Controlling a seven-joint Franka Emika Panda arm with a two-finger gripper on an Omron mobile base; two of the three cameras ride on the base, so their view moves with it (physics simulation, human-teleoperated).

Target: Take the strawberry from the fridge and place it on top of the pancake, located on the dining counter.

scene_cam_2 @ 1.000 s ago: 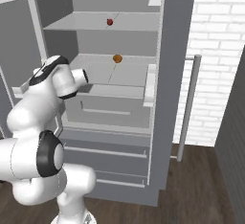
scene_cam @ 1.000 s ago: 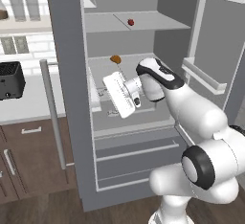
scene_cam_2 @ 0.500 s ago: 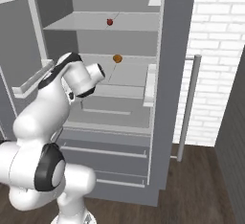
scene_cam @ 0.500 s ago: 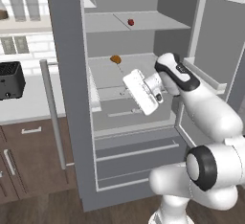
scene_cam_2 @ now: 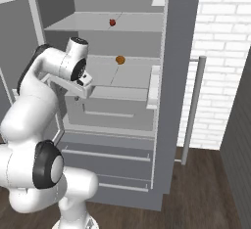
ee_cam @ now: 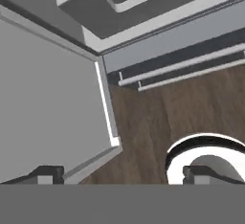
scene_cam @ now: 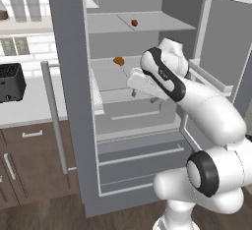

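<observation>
Left base view: the arm bends into the open fridge (scene_cam: 74, 101), hand near the middle shelf; the strawberry (scene_cam: 134, 22) sits on the upper shelf. Hand view: the tool (ee_cam: 119, 176) points floorward, spread wide, empty.

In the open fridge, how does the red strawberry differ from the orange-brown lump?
The strawberry is red; the orange-brown lump is duller and tan-orange. The strawberry sits on the upper shelf, the lump on the shelf below it. The lump lies nearer the arm's hand than the strawberry. Both are tiny, rounded and untouched.
</observation>
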